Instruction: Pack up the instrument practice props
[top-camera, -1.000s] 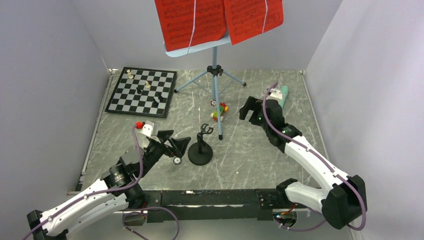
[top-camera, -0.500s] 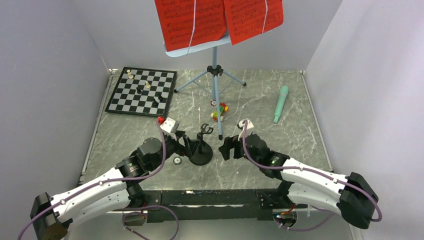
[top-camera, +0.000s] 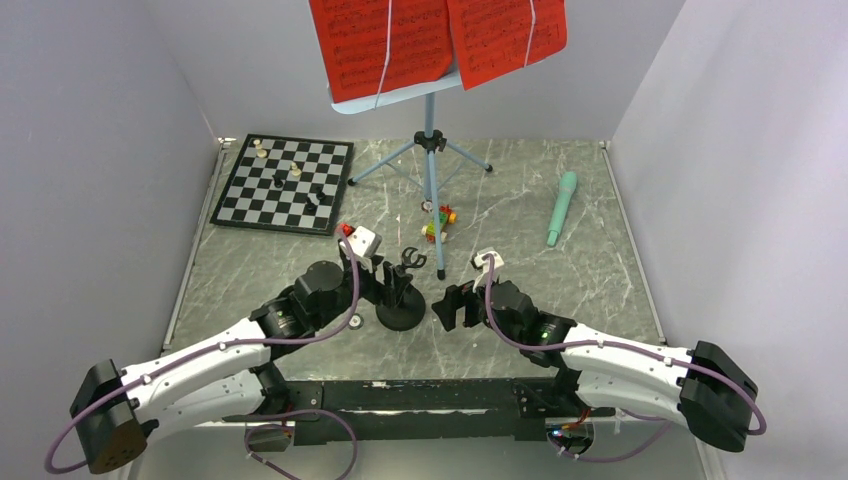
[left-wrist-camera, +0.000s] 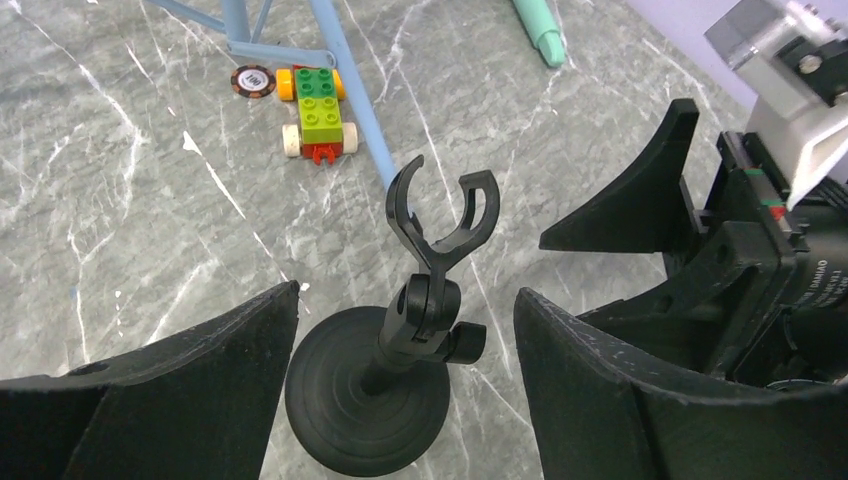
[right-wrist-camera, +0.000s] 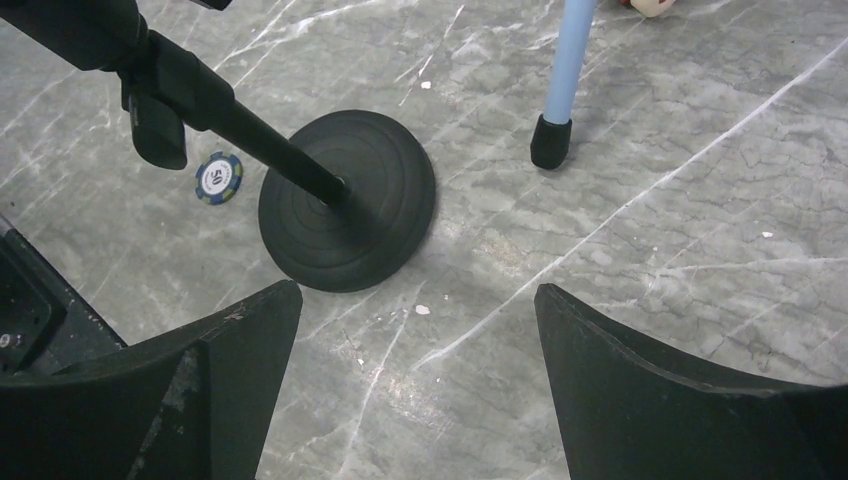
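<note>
The small black mic stand stands upright on its round base in the middle of the table. My left gripper is open and straddles its stem, with a gap on both sides. Just right of the base, my right gripper is open over bare table, holding nothing. The mint-green microphone lies at the far right. The light blue music stand stands at the back on its tripod, with the red sheet-music pages on its desk.
A chessboard with pieces lies at the back left. A small multicoloured block toy sits by a tripod leg, whose black foot is close behind the mic stand. A poker chip lies beside the base.
My left gripper has moved right until it straddles the mic stand, its fingers a little closer together. My right arm swung from near the microphone to the middle, beside the stand's base.
</note>
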